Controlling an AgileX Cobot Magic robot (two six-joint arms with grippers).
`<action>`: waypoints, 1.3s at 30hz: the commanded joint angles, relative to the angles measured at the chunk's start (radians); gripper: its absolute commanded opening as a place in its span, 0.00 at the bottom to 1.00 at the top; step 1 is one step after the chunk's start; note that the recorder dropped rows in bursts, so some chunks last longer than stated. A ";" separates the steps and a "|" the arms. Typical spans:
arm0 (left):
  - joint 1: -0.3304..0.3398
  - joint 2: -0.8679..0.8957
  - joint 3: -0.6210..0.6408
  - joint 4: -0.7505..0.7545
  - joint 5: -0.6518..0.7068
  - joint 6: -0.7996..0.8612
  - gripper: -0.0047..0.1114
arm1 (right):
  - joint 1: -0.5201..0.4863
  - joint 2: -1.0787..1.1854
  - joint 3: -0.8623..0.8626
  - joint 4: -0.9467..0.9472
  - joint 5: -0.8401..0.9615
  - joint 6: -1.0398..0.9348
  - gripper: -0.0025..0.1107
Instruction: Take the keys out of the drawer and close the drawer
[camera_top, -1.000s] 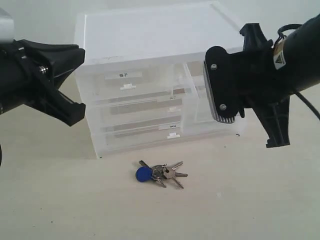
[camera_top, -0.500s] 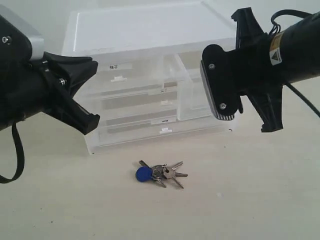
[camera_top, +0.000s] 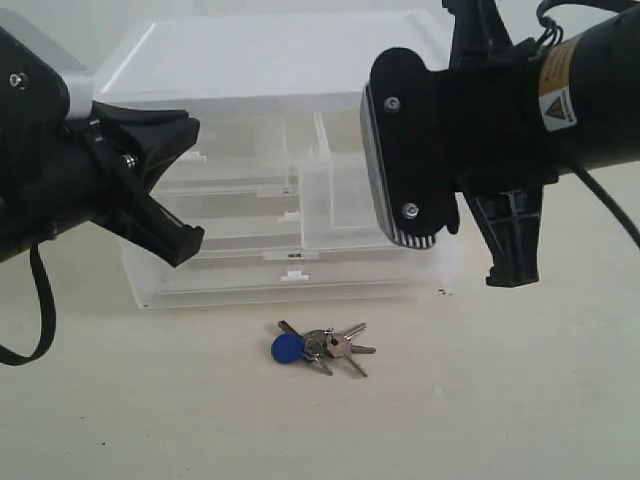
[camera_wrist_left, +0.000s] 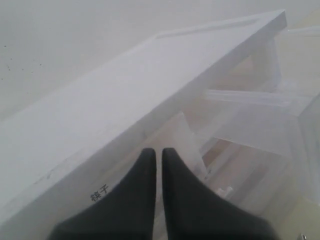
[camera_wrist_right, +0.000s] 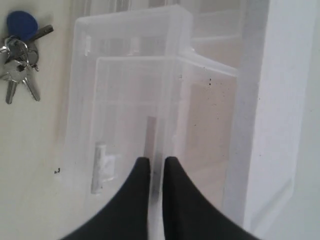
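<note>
The keys (camera_top: 320, 345), a silver bunch with one blue head, lie on the table in front of the cabinet; they also show in the right wrist view (camera_wrist_right: 17, 50). The clear drawer (camera_top: 335, 200) stands pulled out of the cabinet's right half. My right gripper (camera_top: 390, 160) is shut and empty, and it covers the drawer's right part. In its wrist view its fingertips (camera_wrist_right: 157, 162) sit at the drawer (camera_wrist_right: 125, 75) front beside the white tab (camera_wrist_right: 100, 167). My left gripper (camera_top: 165, 180) is shut and empty at the cabinet's left front corner (camera_wrist_left: 158, 152).
The white-topped drawer cabinet (camera_top: 260, 55) stands at the back with full-width clear drawers below. In the left wrist view its top (camera_wrist_left: 125, 100) fills the frame, with a labelled drawer (camera_wrist_left: 99, 192) under the fingers. Bare tabletop (camera_top: 480, 400) surrounds the keys.
The cabinet has slid and turned to the left. My right gripper has moved left with the drawer, and my left gripper has come right, up to the cabinet. The keys have not moved.
</note>
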 joint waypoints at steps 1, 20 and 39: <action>0.003 0.001 0.005 0.036 0.002 -0.022 0.08 | -0.001 -0.025 -0.016 -0.011 -0.076 0.053 0.02; 0.003 0.001 0.005 0.337 0.007 -0.243 0.08 | -0.001 0.088 -0.014 -0.090 -0.134 0.063 0.41; 0.003 0.001 0.016 0.405 -0.009 -0.304 0.08 | -0.001 -0.072 -0.014 0.143 0.123 0.065 0.02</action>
